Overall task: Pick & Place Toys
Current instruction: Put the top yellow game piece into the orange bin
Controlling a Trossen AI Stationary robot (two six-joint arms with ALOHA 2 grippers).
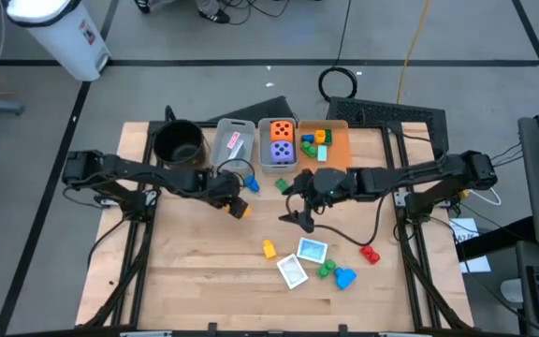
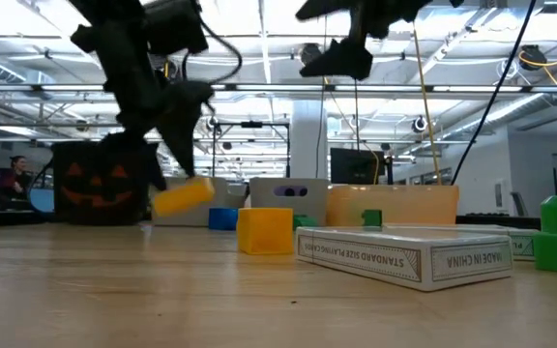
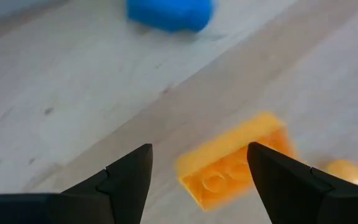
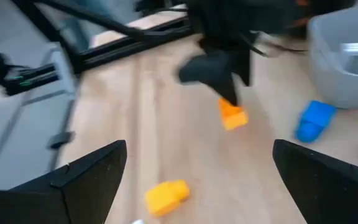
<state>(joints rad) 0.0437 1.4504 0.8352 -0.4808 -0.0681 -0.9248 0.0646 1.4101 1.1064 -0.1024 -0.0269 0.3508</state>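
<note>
High view: grey bin [image 1: 279, 142] is holding orange and purple dice [image 1: 282, 139].
Orange block [image 1: 239, 210]: rectangular, studded, is dropping below left gripper [image 3: 199, 169], jaws spread.
Right gripper [image 4: 197, 163]: is hovering, spread, empty.

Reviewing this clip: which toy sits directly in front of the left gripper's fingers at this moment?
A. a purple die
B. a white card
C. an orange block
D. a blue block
C. The left wrist view shows the orange block in the gap between the left gripper's open fingers, above the table; the blue block lies farther off, and the high view puts the same orange block at that gripper's tip.
</note>
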